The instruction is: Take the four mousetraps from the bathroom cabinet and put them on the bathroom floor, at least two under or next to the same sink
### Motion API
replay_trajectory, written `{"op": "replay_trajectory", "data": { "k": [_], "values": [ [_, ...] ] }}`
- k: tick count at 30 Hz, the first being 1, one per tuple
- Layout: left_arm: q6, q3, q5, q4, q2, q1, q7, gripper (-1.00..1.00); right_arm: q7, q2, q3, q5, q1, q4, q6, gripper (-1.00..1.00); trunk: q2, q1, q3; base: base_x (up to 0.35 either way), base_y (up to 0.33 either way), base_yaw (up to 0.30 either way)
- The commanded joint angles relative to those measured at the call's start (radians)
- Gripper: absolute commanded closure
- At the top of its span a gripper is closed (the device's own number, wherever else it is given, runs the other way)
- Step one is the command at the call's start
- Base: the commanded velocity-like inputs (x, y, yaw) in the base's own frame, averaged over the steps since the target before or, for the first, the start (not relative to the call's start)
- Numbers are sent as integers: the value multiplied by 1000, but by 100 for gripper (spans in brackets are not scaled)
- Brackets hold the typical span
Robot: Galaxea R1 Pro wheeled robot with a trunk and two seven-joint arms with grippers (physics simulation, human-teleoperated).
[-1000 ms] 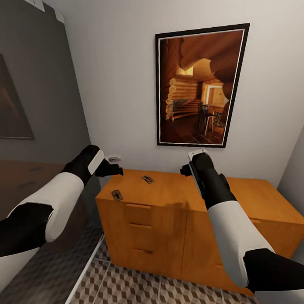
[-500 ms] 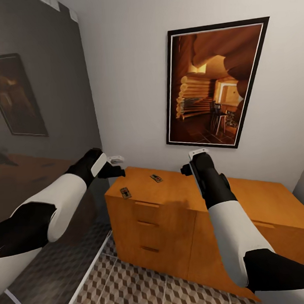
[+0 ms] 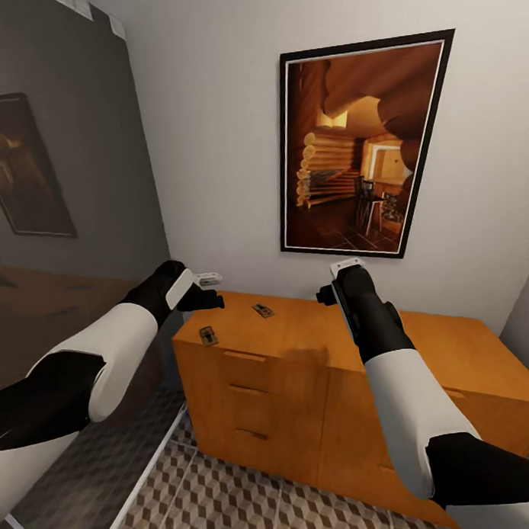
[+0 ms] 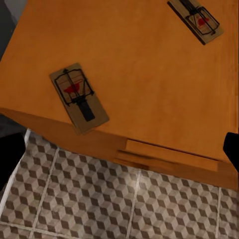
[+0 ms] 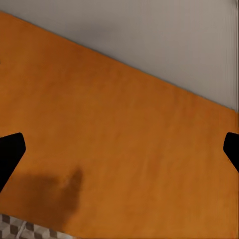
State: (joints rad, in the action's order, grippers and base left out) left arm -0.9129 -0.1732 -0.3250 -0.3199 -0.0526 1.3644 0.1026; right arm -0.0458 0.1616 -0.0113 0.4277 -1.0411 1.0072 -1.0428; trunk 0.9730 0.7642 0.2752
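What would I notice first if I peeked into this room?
Probably the big framed picture of a log cabin room, hanging on the white wall above the orange cabinet. Then two little mousetraps lying on the cabinet's top near its left end, with the robot's left gripper hovering just beside them.

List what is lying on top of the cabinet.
Two mousetraps lie on the cabinet top: one at its front left corner, another further back. The right arm covers part of the top, but the wood beneath it is bare.
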Motion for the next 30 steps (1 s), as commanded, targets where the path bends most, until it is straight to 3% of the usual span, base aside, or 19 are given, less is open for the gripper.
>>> {"op": "replay_trajectory", "data": {
  "k": [1,21,30],
  "values": [
    [-3,-6,-11,-1,0,1,9,-100,-5,0,-1,6,-1,1,-4,-100,1,0,1,0,-213,1],
    [-4,-6,-10,-5,-3,1,16,-100,-6,-4,-1,6,0,-2,-4,-100,1,0,1,1,-25,0],
    [-5,-6,-7,-1,-2,1,19,-100,-7,-4,-1,5,0,-3,-4,-100,1,0,1,217,0,0]
  ]
}}
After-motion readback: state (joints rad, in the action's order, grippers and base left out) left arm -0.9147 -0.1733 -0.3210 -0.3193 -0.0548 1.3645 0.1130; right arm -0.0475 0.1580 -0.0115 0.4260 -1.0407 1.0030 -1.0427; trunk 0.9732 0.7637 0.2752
